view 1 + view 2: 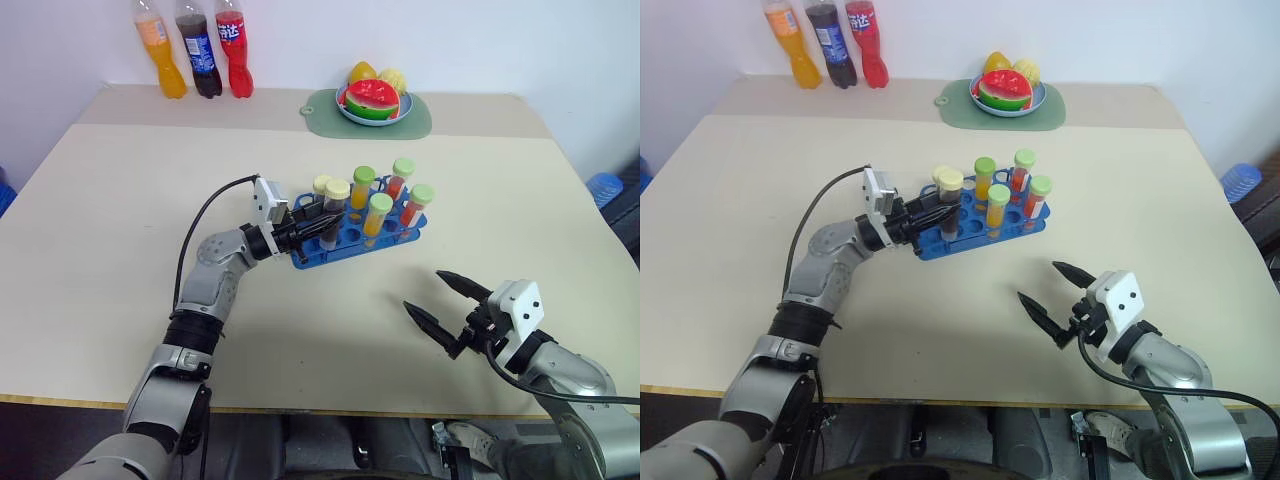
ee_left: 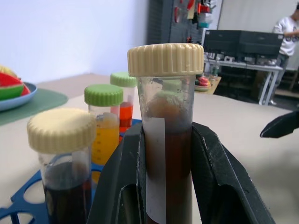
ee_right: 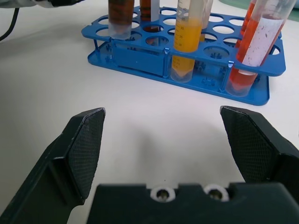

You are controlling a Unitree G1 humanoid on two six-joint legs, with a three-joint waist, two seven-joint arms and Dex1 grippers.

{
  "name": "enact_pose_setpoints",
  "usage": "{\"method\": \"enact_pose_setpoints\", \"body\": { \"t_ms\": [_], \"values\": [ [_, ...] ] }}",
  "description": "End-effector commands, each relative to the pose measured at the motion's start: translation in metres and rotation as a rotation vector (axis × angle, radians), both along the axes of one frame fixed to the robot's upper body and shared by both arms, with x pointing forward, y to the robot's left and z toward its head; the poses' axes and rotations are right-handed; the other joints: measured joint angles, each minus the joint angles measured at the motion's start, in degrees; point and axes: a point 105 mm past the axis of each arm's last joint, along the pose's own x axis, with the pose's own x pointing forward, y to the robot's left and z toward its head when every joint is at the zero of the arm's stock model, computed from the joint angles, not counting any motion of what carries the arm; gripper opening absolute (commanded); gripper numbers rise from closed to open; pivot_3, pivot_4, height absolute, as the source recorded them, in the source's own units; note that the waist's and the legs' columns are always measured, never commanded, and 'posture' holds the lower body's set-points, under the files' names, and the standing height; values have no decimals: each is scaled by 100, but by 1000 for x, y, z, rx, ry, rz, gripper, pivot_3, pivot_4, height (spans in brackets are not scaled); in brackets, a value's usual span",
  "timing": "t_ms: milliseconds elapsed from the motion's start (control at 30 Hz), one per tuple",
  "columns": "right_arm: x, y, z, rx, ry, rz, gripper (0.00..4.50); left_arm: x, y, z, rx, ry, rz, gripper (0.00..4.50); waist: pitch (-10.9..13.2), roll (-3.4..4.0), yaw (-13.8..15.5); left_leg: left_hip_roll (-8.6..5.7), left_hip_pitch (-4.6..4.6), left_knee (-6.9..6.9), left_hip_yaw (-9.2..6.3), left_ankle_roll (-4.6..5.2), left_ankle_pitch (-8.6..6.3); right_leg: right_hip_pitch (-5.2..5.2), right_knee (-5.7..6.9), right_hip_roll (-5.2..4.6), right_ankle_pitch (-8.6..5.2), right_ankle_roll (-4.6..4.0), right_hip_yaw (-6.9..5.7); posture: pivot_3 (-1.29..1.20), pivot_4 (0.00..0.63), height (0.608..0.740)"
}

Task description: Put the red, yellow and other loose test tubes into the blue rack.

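Table (image 1: 120,250): broad, matte beige top, smooth, rounded corners; second strip of same surface butted along the far edge.

Pale green mat (image 1: 415,122) at far edge, rounded corners, carrying a blue plate (image 1: 352,113) heaped with glossy toy fruit (image 1: 373,98) — watermelon slice in front, yellow pieces behind.

Three soda bottles (image 1: 197,55) far left against the wall, waisted plastic: orange, dark, red, standing shoulder to shoulder.

Blue rack (image 1: 392,238) mid-table, bright hard plastic, low and rectangular, grid of round holes, set at a slant. Six capped tubes counted at the rack, clear walls, ribbed screw caps: two cream-capped with dark brown liquid, two green-capped yellow, two green-capped orange-red. Many holes open.

Left gripper (image 1: 318,218): black fingers clamped on the brown tube (image 2: 163,154), cream cap, white label strip, upright at the rack's near-left corner; bottom end hidden, so seated or not cannot tell. Second cream-capped tube (image 2: 63,168) just beside it in the rack.

Right gripper (image 1: 438,300): fingers spread wide, textured pads, nothing between them, over bare table, apart from the rack on its near-right side, pointed toward it.

Black cable (image 1: 205,215) looping from left wrist camera.
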Motion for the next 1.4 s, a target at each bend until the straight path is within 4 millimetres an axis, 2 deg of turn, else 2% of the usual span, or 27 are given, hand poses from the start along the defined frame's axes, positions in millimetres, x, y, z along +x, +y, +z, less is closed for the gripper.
{"method": "enact_pose_setpoints", "body": {
  "t_ms": [33, 333, 433, 467, 500, 567, 600, 767, 867, 967, 1033, 1167, 1300, 1400],
  "values": [
    [1, 0, 12, 4, -54, 0, 4373, 5, -4, -6, 21, -3, 20, 737, -1, 0, 0, 0, 3, 0, -1, 1, 0, 4, -1, 0, -1, -1, 0, 0, 150, 740],
    [1, -1, 13, -4, -57, 2, 4373, 12, -14, -16, 85, -61, 85, 737, -2, 0, 11, -1, 3, 3, -6, 5, -3, 14, -8, 0, -1, -1, -4, 0, 150, 740],
    [2, -1, 14, -5, -59, 2, 4373, 10, -12, -13, 39, -43, 62, 737, -2, 0, 8, -1, 4, 6, -8, 6, -3, 19, -9, 0, 0, 0, -4, 0, 150, 740],
    [2, -1, 14, -5, -59, 3, 4373, 10, -11, -10, 26, -45, 66, 1777, -2, 0, 6, -1, 4, 6, -9, 6, -3, 19, -9, 0, 1, 0, -4, 0, 150, 740],
    [1, -1, 14, -5, -60, 3, 4373, 10, -9, -8, 21, -53, 80, 2160, -2, 0, 2, -1, 4, 6, -9, 6, -3, 19, -9, 0, 1, 0, -4, 0, 150, 740],
    [1, -2, 14, -7, -60, 4, 4373, 10, -7, -3, 7, -43, 94, 3273, -2, 1, 1, -1, 3, 6, -9, 8, -5, 18, -9, 0, 0, 0, -4, 0, 150, 740],
    [1, -3, 15, -10, -61, 2, 4373, 10, -6, -2, 6, -33, 101, 3689, -2, 0, 1, -1, 3, 6, -9, 10, -6, 17, -9, 0, 1, 1, -4, 0, 150, 740],
    [13, -14, 17, -20, -85, -65, 4373, -7, 0, 6, 42, -63, 85, 3689, -3, 2, -27, 3, 4, 4, -10, 13, -8, 17, -10, 3, 8, 15, -4, 0, 150, 740],
    [30, -30, 18, -55, -113, -168, 4373, -14, 20, 12, 2, -45, 105, 3689, -4, 4, -38, 3, 5, 5, -9, 13, -7, 17, -9, 4, 6, 8, -3, 0, 150, 740],
    [34, -39, 16, -57, -111, -185, 4373, -21, 41, 9, 34, -63, 148, 3689, -6, 9, -24, 4, 6, 4, -10, 13, -8, 16, -8, 4, 1, 0, -4, 0, 150, 740],
    [31, -43, 12, -53, -98, -192, 4373, -28, 64, 1, 73, -34, 174, 3689, -6, 10, -15, 4, 6, -1, -10, 13, -8, 15, -9, 4, 5, 8, -4, 0, 150, 740],
    [19, -54, 6, -51, -77, -218, 4373, -41, 98, -9, 136, 7, 255, 3689, -6, 11, -6, 7, 5, -3, -7, 15, -9, 15, -9, 3, 6, 9, -4, 0, 150, 740],
    [4, -66, 6, -51, -63, -241, 4373, -58, 119, -13, 168, 70, 287, 3689, -5, 12, -6, 7, 6, -2, -3, 14, -9, 15, -10, -5, 0, -2, -4, 0, 150, 740],
    [-4, -71, 7, -47, -60, -249, 4373, -68, 126, -17, 203, 123, 263, 3689, -5, 12, -7, 7, 9, -2, -2, 14, -9, 18, -10, -11, -1, -4, -5, 0, 150, 740]
  ]
}}
